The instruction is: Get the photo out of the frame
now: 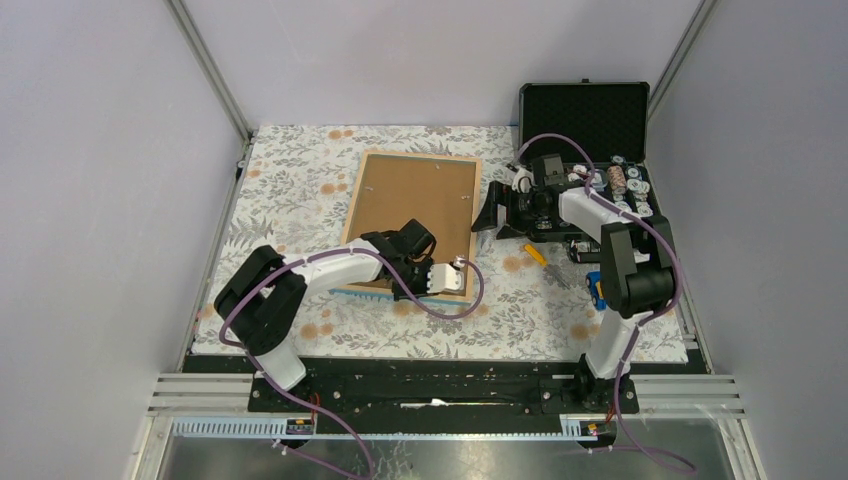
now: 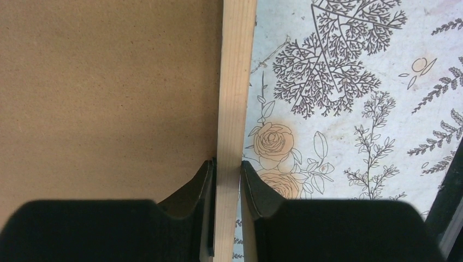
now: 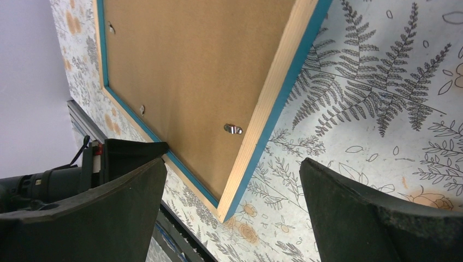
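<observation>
- Pinches the frame (image 2: 235, 82) by its pale, grained wood rim between the left gripper (image 2: 227, 183) fingers, arm stretched low.
- Holds the right gripper (image 3: 232, 164) fingers wide apart, frame corner between them.
- Leaves the frame back up on floral cloth (image 2: 355, 82), matte brown fibreboard left of the clamped fingers.
- Shows teal edge and metal clip (image 3: 233, 129) in right wrist view, not in left.

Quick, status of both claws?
Left claw: closed on the wooden rim of the frame.
Right claw: open, holding nothing.
</observation>
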Controlling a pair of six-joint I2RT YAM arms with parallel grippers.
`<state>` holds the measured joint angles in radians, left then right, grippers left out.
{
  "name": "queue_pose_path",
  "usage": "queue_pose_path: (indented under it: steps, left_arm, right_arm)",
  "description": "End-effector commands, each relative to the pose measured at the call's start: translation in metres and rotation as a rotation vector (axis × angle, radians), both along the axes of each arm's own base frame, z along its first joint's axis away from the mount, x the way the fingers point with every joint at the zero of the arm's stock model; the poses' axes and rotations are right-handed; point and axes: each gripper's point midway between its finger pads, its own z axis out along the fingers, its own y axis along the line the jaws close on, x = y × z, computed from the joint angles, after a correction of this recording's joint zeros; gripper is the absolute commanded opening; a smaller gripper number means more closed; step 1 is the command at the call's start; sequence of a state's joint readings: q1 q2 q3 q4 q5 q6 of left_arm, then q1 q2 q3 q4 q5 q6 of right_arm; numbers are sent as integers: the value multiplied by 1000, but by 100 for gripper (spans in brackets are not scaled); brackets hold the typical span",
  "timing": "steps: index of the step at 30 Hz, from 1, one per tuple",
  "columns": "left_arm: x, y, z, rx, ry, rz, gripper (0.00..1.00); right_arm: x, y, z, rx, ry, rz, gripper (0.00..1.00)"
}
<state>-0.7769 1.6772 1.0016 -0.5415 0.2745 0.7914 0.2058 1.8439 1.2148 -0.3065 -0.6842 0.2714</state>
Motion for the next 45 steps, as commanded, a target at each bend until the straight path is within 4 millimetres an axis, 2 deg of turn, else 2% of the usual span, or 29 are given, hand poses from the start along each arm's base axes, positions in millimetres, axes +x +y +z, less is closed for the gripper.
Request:
queue_pose_path:
  steps: [1,6,17,26,33,45]
  left_arm:
    - [20,-6,-3,-11,-11,109,15]
    - [26,-20,23,-115,12,167,0]
    - [43,-28,70,-258,22,250,0]
    - [35,-31,86,-313,29,203,0]
    - [35,-36,99,-362,32,202,0]
    - [42,-37,104,-403,20,228,0]
  right_arm:
    - [13,14,17,68,-4,25,100]
    - [18,19,12,92,25,31,100]
    - [19,28,-3,153,129,34,100]
    - [24,39,-10,232,204,26,94]
    - [26,54,-7,345,253,42,76]
    - [4,59,13,460,285,110,62]
